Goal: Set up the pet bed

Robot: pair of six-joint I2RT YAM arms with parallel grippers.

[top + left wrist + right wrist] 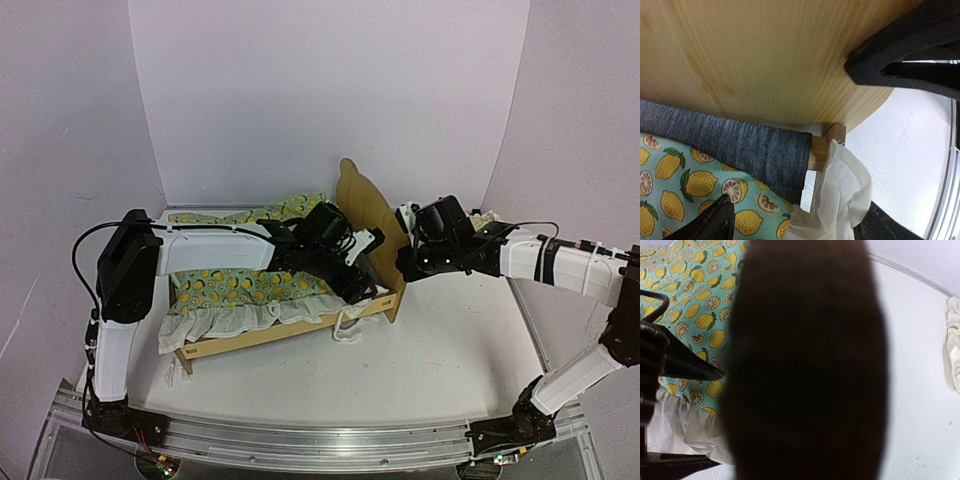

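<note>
The pet bed (290, 330) stands mid-table, its tall plywood headboard (365, 200) at the right end. A lemon-print blanket (240, 288) lies over the dark grey mattress (750, 145), with its white ruffle (845, 190) hanging over the front rail near the headboard (770, 55). My left gripper (358, 283) hovers over that corner, open; its fingers (715, 220) straddle the ruffle without pinching it. My right gripper (405, 258) is at the headboard's outer edge, shut on it. In the right wrist view the dark headboard (805, 365) fills the middle and hides the jaws.
More of the lemon-print blanket (250, 213) lies over the back half of the bed. A white ruffled piece of cloth (483, 216) sits at the back right, also at the edge (954, 350) of the right wrist view. White walls close in on three sides.
</note>
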